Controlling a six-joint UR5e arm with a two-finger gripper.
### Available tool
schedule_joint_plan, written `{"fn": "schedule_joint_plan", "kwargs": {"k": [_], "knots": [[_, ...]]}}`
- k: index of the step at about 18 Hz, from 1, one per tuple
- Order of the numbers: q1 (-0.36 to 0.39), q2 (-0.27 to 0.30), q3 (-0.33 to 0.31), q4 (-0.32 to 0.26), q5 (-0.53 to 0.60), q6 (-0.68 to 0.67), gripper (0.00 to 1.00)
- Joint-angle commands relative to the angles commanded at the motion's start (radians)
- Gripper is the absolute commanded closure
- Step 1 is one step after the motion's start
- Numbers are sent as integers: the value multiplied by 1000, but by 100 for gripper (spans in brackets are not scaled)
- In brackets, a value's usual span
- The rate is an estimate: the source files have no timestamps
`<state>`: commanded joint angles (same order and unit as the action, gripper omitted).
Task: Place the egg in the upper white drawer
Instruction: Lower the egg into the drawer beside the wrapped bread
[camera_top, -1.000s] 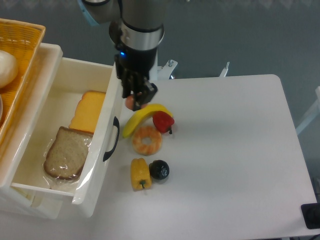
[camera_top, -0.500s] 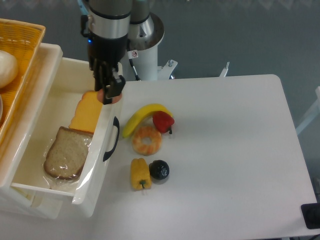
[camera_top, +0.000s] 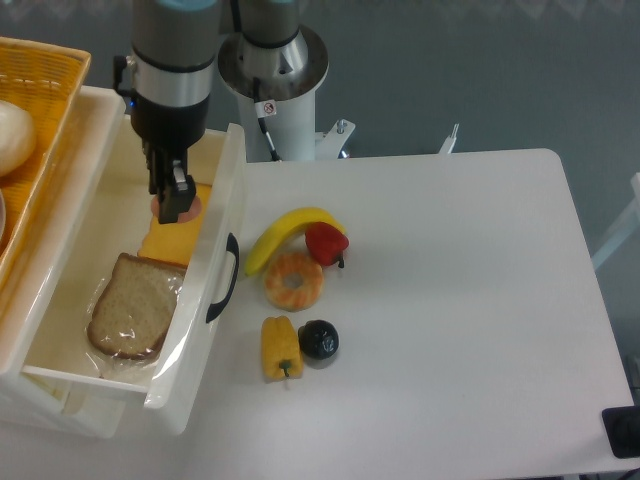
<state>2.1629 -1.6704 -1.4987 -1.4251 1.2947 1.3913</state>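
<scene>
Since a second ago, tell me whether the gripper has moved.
Yes. The gripper, holding the egg, went left from beside the banana to over the upper white drawer.

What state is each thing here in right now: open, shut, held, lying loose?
Drawer: pulled open, holding bread and cheese.
End effector: shut on the egg, above the drawer's inside.
Egg: held, not yet set down.
Bread: lying flat in the drawer.
Cheese: lying in the drawer behind the bread.
Banana: lying loose on the table.
</scene>
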Motion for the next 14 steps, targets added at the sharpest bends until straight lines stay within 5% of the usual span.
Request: {"fn": "schedule_joint_plan", "kwargs": {"k": [14], "knots": [[-45,-64,-26,5,11,12,85]]}}
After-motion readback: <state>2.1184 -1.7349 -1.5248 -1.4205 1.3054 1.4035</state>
